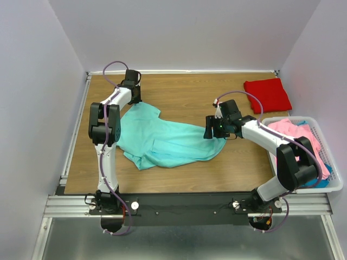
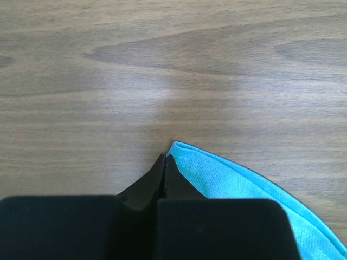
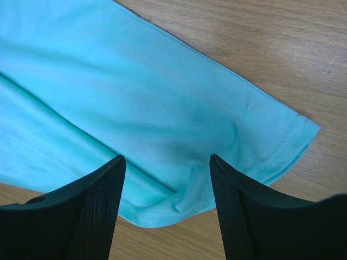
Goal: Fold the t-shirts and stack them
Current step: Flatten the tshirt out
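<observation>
Left gripper pinched shut on far-left corner of aqua-teal shirt — right gripper wide open, holds nothing, over shirt's right end.

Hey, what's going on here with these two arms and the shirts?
The left gripper is shut on a corner of the aqua t-shirt, which lies rumpled on the table. The right gripper is open over its opposite end. A red t-shirt sits folded at the far right; a pink t-shirt and a blue t-shirt lie in the basket.
</observation>
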Robot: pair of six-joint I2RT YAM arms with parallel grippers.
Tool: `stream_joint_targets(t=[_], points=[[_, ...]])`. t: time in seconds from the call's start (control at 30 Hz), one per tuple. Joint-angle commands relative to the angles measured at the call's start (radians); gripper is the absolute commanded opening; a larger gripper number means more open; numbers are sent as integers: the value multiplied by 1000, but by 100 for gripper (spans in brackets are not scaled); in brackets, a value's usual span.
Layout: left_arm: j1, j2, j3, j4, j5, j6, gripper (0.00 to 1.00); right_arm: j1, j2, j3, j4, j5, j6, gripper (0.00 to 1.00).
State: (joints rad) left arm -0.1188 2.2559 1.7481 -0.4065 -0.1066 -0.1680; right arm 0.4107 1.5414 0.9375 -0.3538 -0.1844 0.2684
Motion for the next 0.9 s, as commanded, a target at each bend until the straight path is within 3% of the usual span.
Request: stream_joint_targets(t=[0.0, 0.13, 0.2, 0.37, 0.6, 0.87], points=[[21, -7, -61, -40, -41, -11, 0, -3, -1, 3, -19, 111, 12, 70], [25, -84, -97, 27, -41, -10, 0, -9, 14, 29, -24, 339, 51, 70], [24, -114, -110, 58, -41, 2, 0, -39, 29, 40, -28, 352, 57, 70], [24, -173, -136, 133, -13, 21, 0, -108, 63, 52, -30, 313, 68, 67], [24, -154, -139, 160, 24, 24, 0, -168, 103, 50, -10, 218, -12, 55], [24, -142, -124, 163, 56, 22, 0, -176, 131, 50, 7, 145, -43, 53]])
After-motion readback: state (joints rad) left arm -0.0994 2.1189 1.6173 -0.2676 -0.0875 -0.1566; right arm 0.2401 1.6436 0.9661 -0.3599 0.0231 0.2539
